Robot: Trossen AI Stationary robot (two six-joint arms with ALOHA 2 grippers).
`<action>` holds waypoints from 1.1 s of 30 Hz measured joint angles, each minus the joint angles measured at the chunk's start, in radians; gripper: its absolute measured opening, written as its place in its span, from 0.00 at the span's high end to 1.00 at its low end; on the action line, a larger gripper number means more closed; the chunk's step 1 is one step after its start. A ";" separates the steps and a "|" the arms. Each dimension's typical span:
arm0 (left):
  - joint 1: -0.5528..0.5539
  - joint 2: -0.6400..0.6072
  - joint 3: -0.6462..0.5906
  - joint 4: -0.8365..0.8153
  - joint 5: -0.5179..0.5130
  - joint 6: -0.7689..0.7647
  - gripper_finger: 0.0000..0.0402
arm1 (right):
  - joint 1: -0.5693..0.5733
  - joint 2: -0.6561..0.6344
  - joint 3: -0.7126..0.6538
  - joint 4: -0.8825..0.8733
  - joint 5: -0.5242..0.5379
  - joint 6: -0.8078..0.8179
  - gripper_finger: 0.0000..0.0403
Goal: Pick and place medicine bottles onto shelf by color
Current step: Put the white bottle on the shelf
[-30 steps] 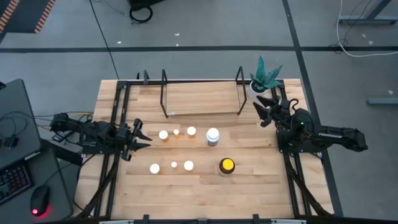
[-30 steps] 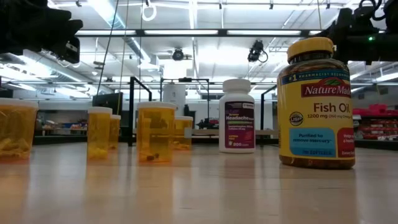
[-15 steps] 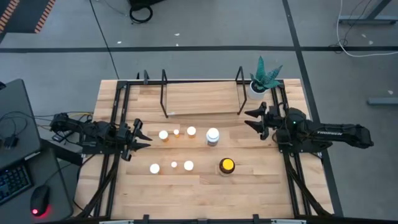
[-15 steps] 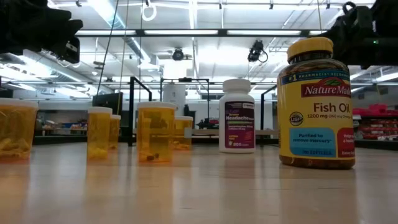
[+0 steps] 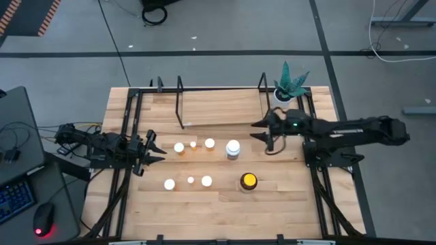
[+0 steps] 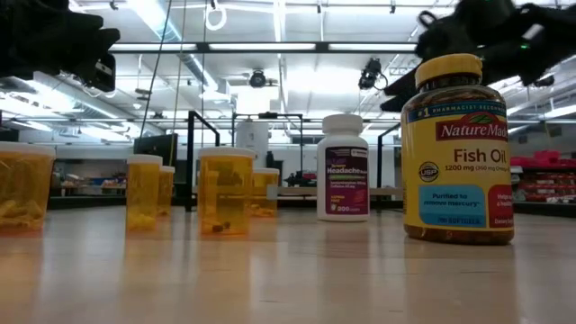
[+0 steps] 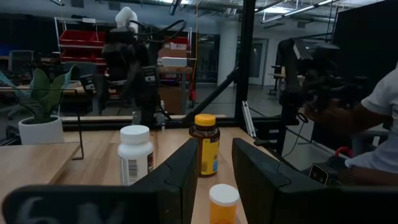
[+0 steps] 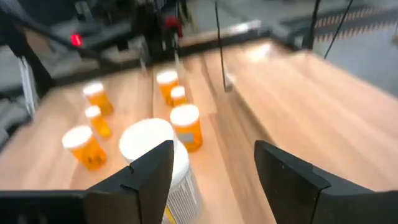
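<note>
Pale, striped wood planks make up the table (image 5: 272,204) seen from above, framed by black metal rails. On it the shelf (image 5: 221,107), a lighter board between black wire loops, lies at the far edge with nothing on its board. Six small orange bottles show as round white caps in two rows of three, one near (image 5: 179,147) and one at (image 5: 206,181); the white bottle (image 5: 233,149) stands just right of the upper row, and the amber bottle (image 5: 248,181) with its yellow lid stands right of the lower row. The right gripper (image 5: 261,133) reaches in beside the white bottle, apart from it, fingers spread. The left gripper (image 5: 158,150) rests at the table's left side, fingers drawn together. A white pot with a spiky green plant (image 5: 291,82) stands at the far right corner.

From table level, the translucent orange cylinders (image 6: 226,191) stand left, the white bottle (image 6: 343,167) mid-table, and the large ribbed-lid amber bottle (image 6: 457,148) closest, its label yellow.

The left wrist view shows dark matte fingers (image 7: 179,180) close together, empty, with a white-capped orange bottle (image 7: 222,203) beyond them.

The right wrist view looks between two parted dark fingers (image 8: 149,174) at the white bottle's round cap (image 8: 149,142), not gripped.
</note>
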State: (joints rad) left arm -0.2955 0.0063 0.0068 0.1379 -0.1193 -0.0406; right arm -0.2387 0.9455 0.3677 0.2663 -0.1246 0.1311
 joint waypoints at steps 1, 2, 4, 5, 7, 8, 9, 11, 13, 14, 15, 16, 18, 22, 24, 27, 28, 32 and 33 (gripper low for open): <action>0.000 0.000 0.000 0.000 0.000 0.000 0.73 | 0.006 0.036 0.027 -0.026 0.000 -0.006 0.42; 0.000 0.000 0.000 0.000 0.000 0.000 0.73 | 0.013 0.068 0.057 -0.057 0.000 -0.013 0.42; 0.000 0.000 0.000 0.000 0.000 0.000 0.73 | 0.028 0.126 0.114 -0.120 -0.001 -0.023 0.42; 0.000 0.000 0.000 0.000 0.000 0.000 0.73 | 0.038 0.155 0.142 -0.153 -0.001 -0.028 0.42; 0.000 0.000 0.000 0.000 0.000 0.000 0.73 | 0.059 0.204 0.189 -0.204 -0.001 -0.035 0.41; 0.000 0.000 0.000 0.000 0.000 0.000 0.73 | 0.071 0.226 0.214 -0.224 -0.001 -0.040 0.41; 0.000 0.000 0.000 0.000 0.000 0.000 0.73 | 0.082 0.245 0.237 -0.244 -0.001 -0.047 0.40; 0.000 0.000 0.000 0.001 0.000 0.000 0.73 | 0.104 0.279 0.283 -0.291 0.000 -0.058 0.36; 0.000 0.000 0.000 0.000 0.000 0.000 0.73 | 0.123 0.309 0.331 -0.347 0.000 -0.071 0.32; 0.000 0.000 0.000 0.000 0.000 0.000 0.73 | 0.132 0.323 0.357 -0.377 0.000 -0.075 0.30; 0.000 0.000 0.000 0.000 0.000 0.000 0.73 | 0.140 0.337 0.385 -0.408 0.000 -0.079 0.27; 0.000 0.000 0.000 0.000 0.000 0.000 0.73 | 0.148 0.352 0.414 -0.441 0.000 -0.081 0.25; 0.000 0.000 0.000 0.000 0.000 0.000 0.73 | 0.162 0.384 0.475 -0.518 0.001 -0.083 0.20; 0.000 0.000 0.000 0.000 0.000 0.000 0.73 | 0.184 0.464 0.598 -0.654 0.032 -0.104 0.12; 0.000 0.000 0.000 0.000 0.000 0.000 0.73 | 0.192 0.512 0.656 -0.733 0.070 -0.124 0.10; 0.000 0.000 0.000 0.000 0.000 0.000 0.73 | 0.200 0.567 0.736 -0.826 0.103 -0.136 0.08; 0.000 0.000 0.000 0.000 0.000 0.000 0.73 | 0.203 0.582 0.757 -0.842 0.104 -0.139 0.08; 0.000 0.000 0.000 0.000 0.000 0.000 0.73 | 0.212 0.635 0.818 -0.884 0.105 -0.162 0.08; 0.000 0.000 0.000 0.000 0.000 0.000 0.73 | 0.213 0.647 0.833 -0.888 0.105 -0.169 0.08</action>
State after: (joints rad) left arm -0.2956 0.0063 0.0071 0.1383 -0.1196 -0.0402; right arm -0.0261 1.5929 1.2004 -0.6216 -0.0200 -0.0376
